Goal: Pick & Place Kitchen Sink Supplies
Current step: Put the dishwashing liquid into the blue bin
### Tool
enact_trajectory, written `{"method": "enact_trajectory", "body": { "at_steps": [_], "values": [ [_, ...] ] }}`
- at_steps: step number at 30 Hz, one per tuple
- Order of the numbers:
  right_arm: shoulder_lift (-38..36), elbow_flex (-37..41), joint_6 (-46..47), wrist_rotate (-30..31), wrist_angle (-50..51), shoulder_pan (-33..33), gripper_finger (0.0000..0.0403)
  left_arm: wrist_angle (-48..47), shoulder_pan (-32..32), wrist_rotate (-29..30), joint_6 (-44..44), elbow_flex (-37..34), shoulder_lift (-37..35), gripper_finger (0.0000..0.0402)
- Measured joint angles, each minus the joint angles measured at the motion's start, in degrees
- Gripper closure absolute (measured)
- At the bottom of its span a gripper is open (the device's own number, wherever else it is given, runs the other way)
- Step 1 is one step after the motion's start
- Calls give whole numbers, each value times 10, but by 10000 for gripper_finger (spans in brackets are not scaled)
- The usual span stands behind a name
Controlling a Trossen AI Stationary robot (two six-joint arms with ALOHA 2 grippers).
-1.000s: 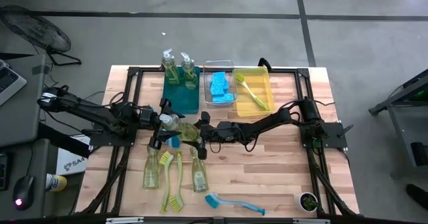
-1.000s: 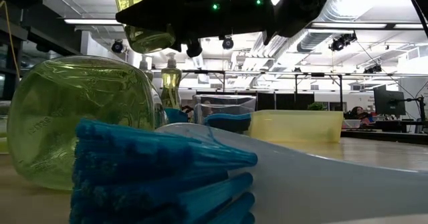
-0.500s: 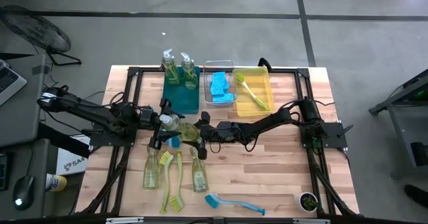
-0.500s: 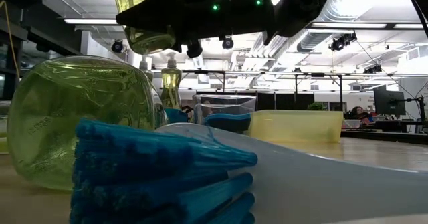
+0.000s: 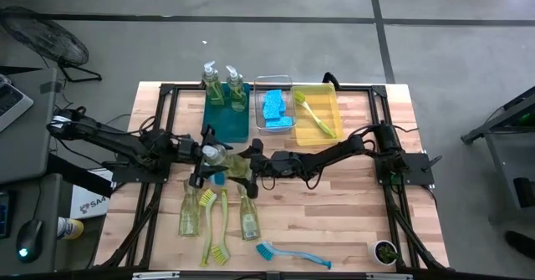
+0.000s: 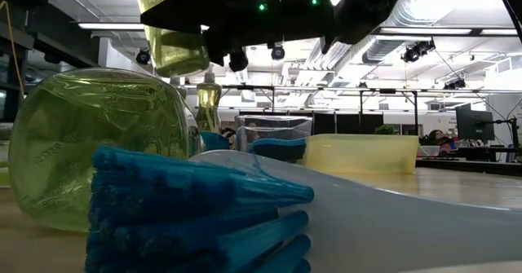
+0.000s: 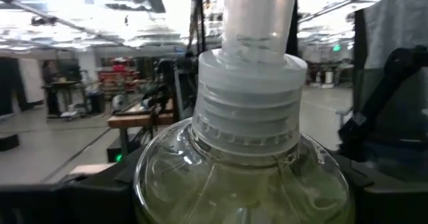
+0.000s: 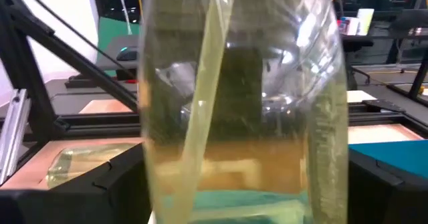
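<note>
A clear pump bottle of yellow-green soap (image 5: 226, 160) hangs upright above the table's middle, its base (image 6: 173, 37) clear of everything. My left gripper (image 5: 211, 156) comes at it from the left and is shut on it. My right gripper (image 5: 247, 161) faces it from the right and stands open, with the bottle's body (image 8: 241, 117) between its fingers. I cannot tell whether those fingers touch the bottle. Two more soap bottles (image 5: 222, 86) stand in the teal bin (image 5: 227, 123). Blue sponges (image 5: 274, 106) lie in the clear bin. A yellow-green brush (image 5: 314, 114) lies in the yellow bin. My left gripper pinches the soap bottle just below its shoulder (image 7: 167, 184), one finger on each side of the body. The fingers reach in about level from the table's left. The bottle is upright, with its white cap (image 7: 247, 97) on top, and is lifted clear of the table.
Below the grippers, toward the near edge, lie two soap bottles (image 5: 190, 215) (image 5: 249, 218), two yellow-green brushes (image 5: 219, 226) and a blue brush (image 5: 289, 253). The low view looks past that brush's bristles (image 6: 188, 216) and a lying bottle (image 6: 98, 143).
My right gripper has spread its fingers off the soap bottle. In the low view the bottle's base has sunk a little and swung more upright. It stays held by my left gripper, and neither arm has shifted place.
</note>
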State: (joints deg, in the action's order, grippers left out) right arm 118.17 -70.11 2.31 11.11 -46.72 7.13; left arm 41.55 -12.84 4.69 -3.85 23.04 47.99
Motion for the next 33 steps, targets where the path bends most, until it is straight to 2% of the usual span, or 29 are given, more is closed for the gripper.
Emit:
{"method": "enact_trajectory", "body": {
  "at_steps": [12, 16, 23, 33],
  "values": [
    [-86, 0, -15, 51, 160, 0, 75, -17, 0, 98, -40, 0, -31, 149],
    [-108, 0, -10, 51, 200, 0, 75, -27, -1, 123, -50, 0, -40, 151],
    [-107, -1, 11, 45, 212, 0, 75, -31, 0, 125, -54, 0, -42, 153],
    [-107, 0, 2, -14, 221, -3, 75, -47, 0, 115, -60, 0, -43, 155]
  ]
}}
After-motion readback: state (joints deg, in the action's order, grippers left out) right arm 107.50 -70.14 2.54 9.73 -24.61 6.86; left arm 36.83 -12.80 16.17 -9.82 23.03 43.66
